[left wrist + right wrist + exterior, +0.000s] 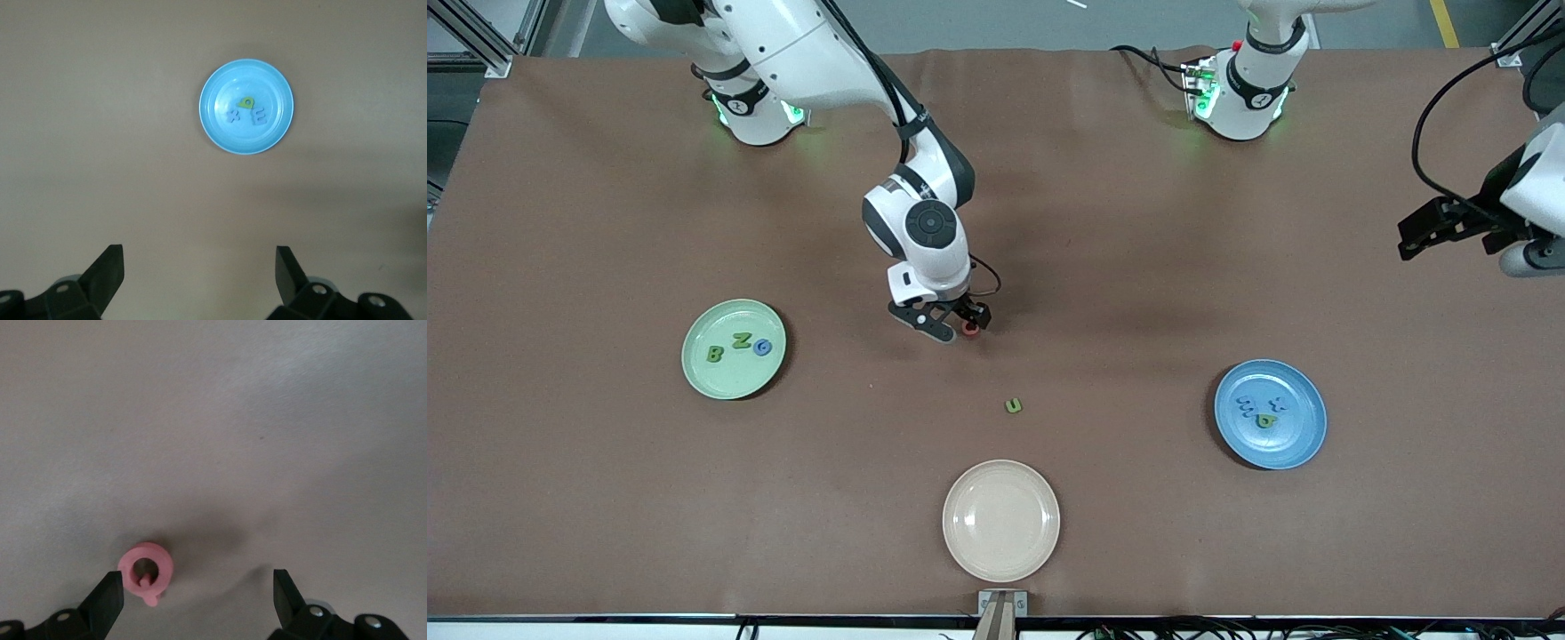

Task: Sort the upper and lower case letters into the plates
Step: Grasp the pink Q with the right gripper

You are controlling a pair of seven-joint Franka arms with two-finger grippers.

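A pink ring-shaped letter (146,570) lies on the brown table, between the fingers of my open right gripper (198,597) and close against one finger (107,600). In the front view that gripper (959,327) is down at mid-table over the letter (970,331). A small green letter (1013,405) lies nearer the camera. The mint green plate (729,378) holds three letters, the blue plate (1272,449) also three. My left gripper (1409,242) waits open and empty, high over the left arm's end of the table; its wrist view shows the blue plate (215,127) far below its gripper (199,273).
A cream-beige plate (1001,520) sits bare near the table's front edge, nearer the camera than the green letter. A mount (1002,609) sticks up at that edge. Cables (1449,89) hang by the left arm.
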